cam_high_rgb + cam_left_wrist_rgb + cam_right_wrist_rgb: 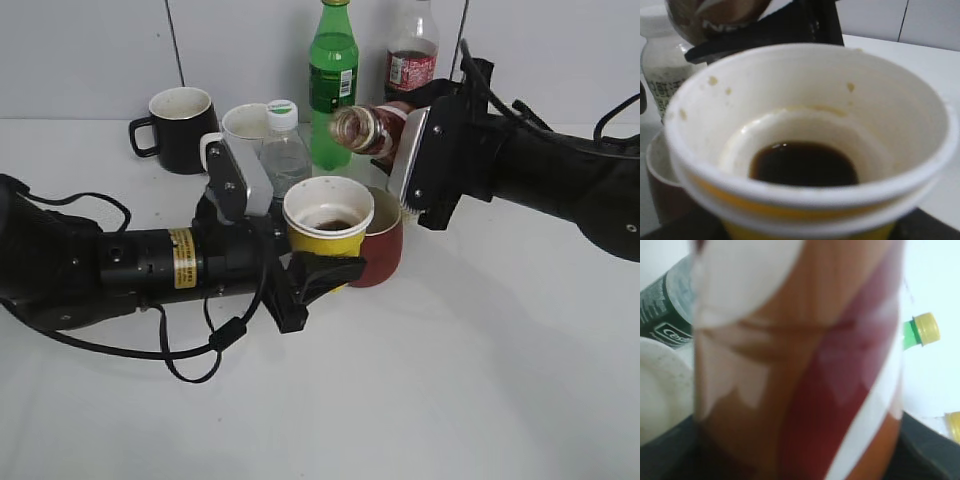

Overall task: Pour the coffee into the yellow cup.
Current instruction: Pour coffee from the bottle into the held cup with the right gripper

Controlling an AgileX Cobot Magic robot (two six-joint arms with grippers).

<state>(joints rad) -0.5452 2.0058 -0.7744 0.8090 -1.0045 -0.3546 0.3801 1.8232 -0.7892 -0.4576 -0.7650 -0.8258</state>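
Right tool is clamped on the coffee bottle, tipped sideways above the yellow cup. Left tool grips that cup, which holds dark coffee.

Four bottles show in all: one small brown coffee bottle with a red-and-white label, tipped on its side; one tall green plastic bottle with a yellow cap and one clear cola bottle with a red label, both at the counter's back edge; and one short pale bottle with a white cap. Mugs number three: one black, one white, one dark red. One yellow paper cup with a white rim. Two black robot arms.
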